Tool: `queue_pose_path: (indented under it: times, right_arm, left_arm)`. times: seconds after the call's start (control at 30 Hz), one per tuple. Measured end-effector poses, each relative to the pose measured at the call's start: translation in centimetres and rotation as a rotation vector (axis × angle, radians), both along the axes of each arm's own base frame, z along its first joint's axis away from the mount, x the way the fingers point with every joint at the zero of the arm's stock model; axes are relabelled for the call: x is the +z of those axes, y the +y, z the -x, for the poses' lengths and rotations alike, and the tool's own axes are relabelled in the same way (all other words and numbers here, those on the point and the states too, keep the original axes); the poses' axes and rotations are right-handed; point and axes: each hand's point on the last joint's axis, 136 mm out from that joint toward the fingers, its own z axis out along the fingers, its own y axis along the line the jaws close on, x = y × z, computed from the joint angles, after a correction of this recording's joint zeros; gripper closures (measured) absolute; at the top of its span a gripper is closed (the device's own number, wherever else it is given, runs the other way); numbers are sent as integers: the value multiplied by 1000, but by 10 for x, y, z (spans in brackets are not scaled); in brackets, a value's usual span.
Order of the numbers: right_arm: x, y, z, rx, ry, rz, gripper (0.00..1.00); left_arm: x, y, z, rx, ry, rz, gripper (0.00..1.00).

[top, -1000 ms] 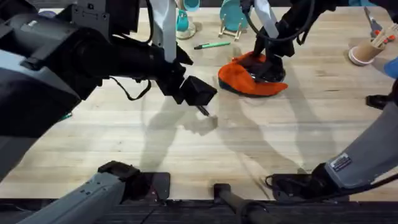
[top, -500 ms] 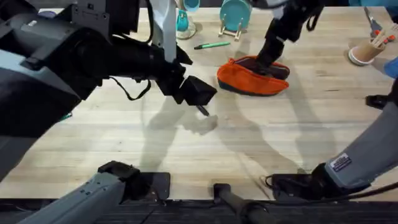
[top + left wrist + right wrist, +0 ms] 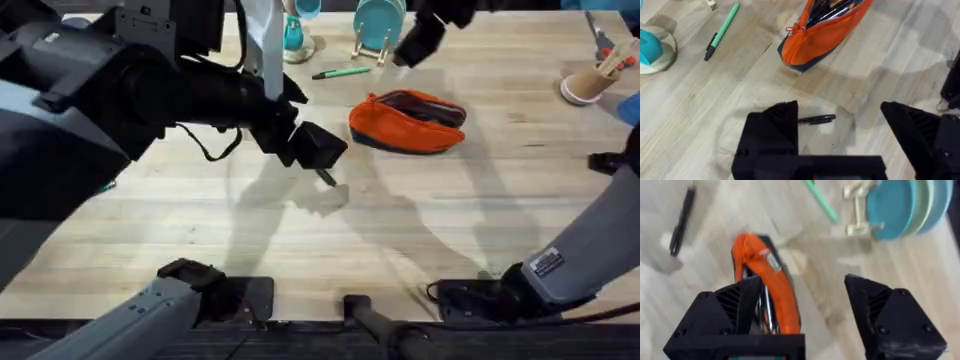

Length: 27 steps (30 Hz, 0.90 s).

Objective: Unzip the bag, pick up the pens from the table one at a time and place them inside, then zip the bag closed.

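Observation:
The orange bag (image 3: 405, 122) lies on the table (image 3: 450, 220) right of centre, its zipper open on the dark inside (image 3: 825, 30) (image 3: 765, 280). Behind it to the left lies the light green pen (image 3: 340, 72) (image 3: 721, 31) (image 3: 820, 202). In front of the bag to the left lies the black pen (image 3: 327, 179) (image 3: 817, 119) (image 3: 682, 220). My left gripper (image 3: 322, 160) (image 3: 837, 107) hangs open high over the table, the black pen below partly behind its left finger. High behind the bag, near the teal stand, my right gripper (image 3: 412, 45) (image 3: 802, 282) is open with nothing in it.
A teal stand (image 3: 378, 25) (image 3: 900, 207) and a teal round base (image 3: 295, 38) (image 3: 650, 47) stand at the back. A pink cup of sticks (image 3: 590, 82) is at the far right, a small black object (image 3: 607, 160) near the right edge.
My right gripper has risen out of the bag, up and back toward the teal stand. The bag has settled flatter on the table. The left arm has not moved.

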Motion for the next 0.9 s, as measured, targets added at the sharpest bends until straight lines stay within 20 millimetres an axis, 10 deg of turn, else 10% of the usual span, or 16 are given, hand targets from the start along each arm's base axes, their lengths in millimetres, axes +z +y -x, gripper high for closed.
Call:
queue_pose_path:
  times: [0.43,0.9]
  right_arm:
    - [15,51,-20,97,-142,-85,4]
    - [-37,85,-58,138,-166,-98,4]
  left_arm:
    - [0,0,0,0,0,0,6]
    - [0,0,0,0,1,0,6]
